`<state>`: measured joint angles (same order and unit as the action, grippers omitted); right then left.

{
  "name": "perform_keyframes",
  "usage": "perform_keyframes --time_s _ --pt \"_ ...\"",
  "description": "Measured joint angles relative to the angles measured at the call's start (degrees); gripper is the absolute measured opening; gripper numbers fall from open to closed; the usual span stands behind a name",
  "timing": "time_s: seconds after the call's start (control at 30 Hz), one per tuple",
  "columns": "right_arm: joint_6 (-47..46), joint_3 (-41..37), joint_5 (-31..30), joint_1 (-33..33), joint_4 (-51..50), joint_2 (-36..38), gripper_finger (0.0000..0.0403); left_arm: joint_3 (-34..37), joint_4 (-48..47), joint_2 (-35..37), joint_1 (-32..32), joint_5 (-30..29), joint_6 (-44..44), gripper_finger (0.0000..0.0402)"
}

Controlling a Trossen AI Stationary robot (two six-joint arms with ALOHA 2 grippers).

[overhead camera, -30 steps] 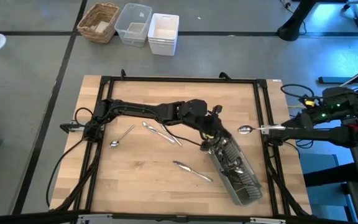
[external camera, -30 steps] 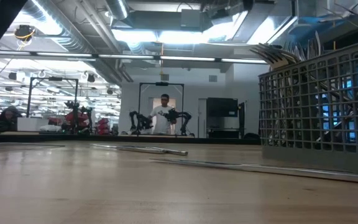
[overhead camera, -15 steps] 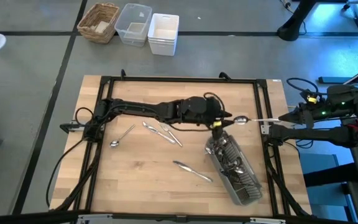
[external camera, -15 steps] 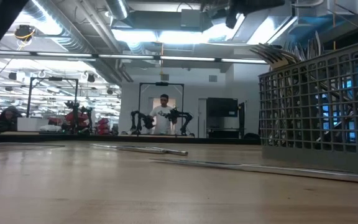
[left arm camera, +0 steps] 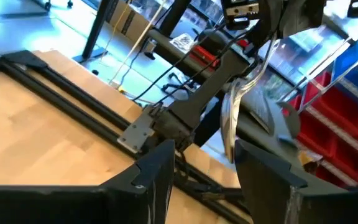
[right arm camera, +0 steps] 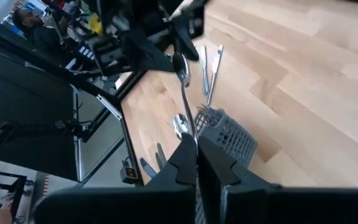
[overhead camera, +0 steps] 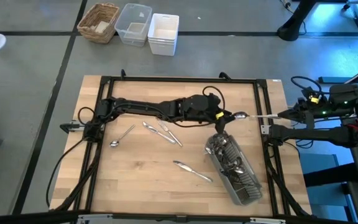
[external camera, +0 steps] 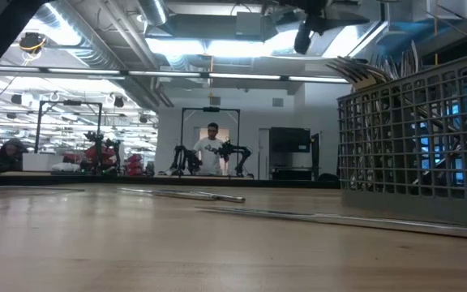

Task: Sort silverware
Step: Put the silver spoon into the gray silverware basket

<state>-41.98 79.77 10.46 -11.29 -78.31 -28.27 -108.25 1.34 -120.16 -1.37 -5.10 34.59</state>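
A spoon (overhead camera: 253,116) hangs in the air above the table's right side, with my right gripper (right arm camera: 196,149) shut on it. My left gripper (overhead camera: 225,119) reaches across from the left and is open. Its fingers (left arm camera: 157,165) stand on either side of the spoon's bowl (left arm camera: 230,118); I cannot tell whether they touch it. The grey caddy (overhead camera: 234,169) lies on the table just near of both grippers, with silverware in it. Loose silverware lies flat on the wood: a spoon (overhead camera: 122,135), a few pieces (overhead camera: 164,132) and a knife (overhead camera: 192,170). My right gripper pinches the spoon's handle (right arm camera: 191,127) between its two fingers, toward the handle's free end. The fingers come roughly level from the table's right and lie along the handle. The spoon sticks out toward the left, its bowl (overhead camera: 242,116) lifted clear of the table and caddy.
A black frame (overhead camera: 166,81) runs around the tabletop. Beyond the far edge stand a wicker basket (overhead camera: 98,22), a clear bin (overhead camera: 133,23) and a white bin (overhead camera: 163,32). In the low view a person (external camera: 212,150) stands far back in the room.
My left gripper has gone from the caddy's far end toward the far edge, rolling its wrist, up to the spoon's bowl. My right gripper has turned, swinging the spoon toward the far edge.
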Motion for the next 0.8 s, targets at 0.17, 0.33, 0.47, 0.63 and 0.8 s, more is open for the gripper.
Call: perform_keyframes --time_s 0.17,0.33,0.47,0.63,0.8 --pt "0.48 -0.02 -0.62 0.0 0.66 -0.02 0.0001 0.02 3.52 -1.48 0.28 1.09 1.97 0.0159" --pt "1.34 -0.02 -0.49 0.0 0.46 -0.02 0.0001 0.02 6.1 -1.5 0.31 1.2 -0.56 0.0159" --pt "1.91 -0.02 -0.44 0.0 0.52 -0.02 0.0001 0.04 9.17 -1.55 0.28 1.17 -0.29 0.0159" --pt "1.97 -0.02 -0.44 0.0 0.64 -0.02 0.0001 0.04 8.27 -1.89 0.17 1.16 -0.54 0.0158" --pt "2.02 -0.02 -0.42 0.0 0.67 -0.02 0.0001 0.04 8.3 -2.33 0.31 1.1 -4.84 0.0121"
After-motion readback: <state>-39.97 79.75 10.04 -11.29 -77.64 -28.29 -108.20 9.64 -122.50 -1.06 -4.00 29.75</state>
